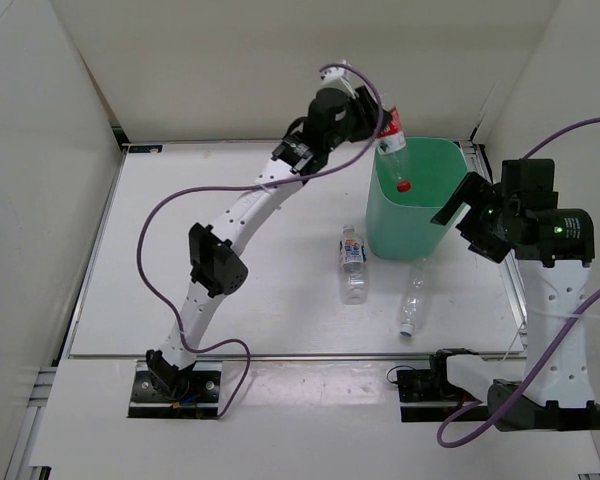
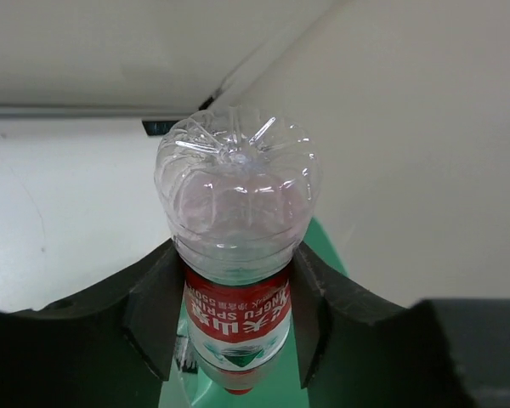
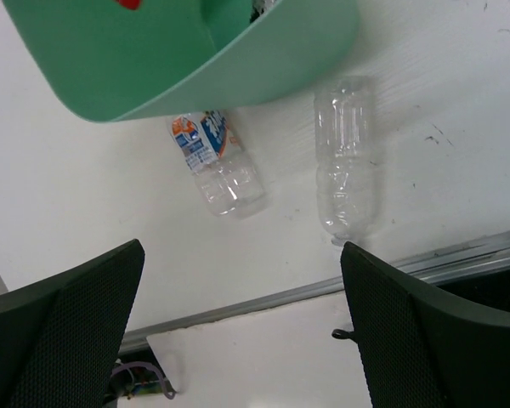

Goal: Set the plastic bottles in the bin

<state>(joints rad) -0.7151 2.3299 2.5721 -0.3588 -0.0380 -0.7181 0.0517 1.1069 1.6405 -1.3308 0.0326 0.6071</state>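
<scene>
My left gripper (image 1: 376, 126) (image 2: 236, 323) is letting go of the red-labelled bottle (image 1: 392, 148) (image 2: 236, 195), which hangs cap down over the mint-green bin (image 1: 450, 152) (image 2: 276, 384), its red cap inside the rim. A blue-white labelled bottle (image 1: 352, 262) (image 3: 211, 160) lies on the table left of the bin (image 3: 178, 59). An unlabelled clear bottle (image 1: 412, 300) (image 3: 346, 157) lies in front of the bin. My right gripper (image 1: 462, 208) (image 3: 238, 323) hangs open and empty, raised to the right of the bin.
White walls enclose the table at the back and on both sides. A metal rail (image 1: 280, 355) runs along the table's near edge. A purple cable (image 1: 155, 270) loops beside the left arm.
</scene>
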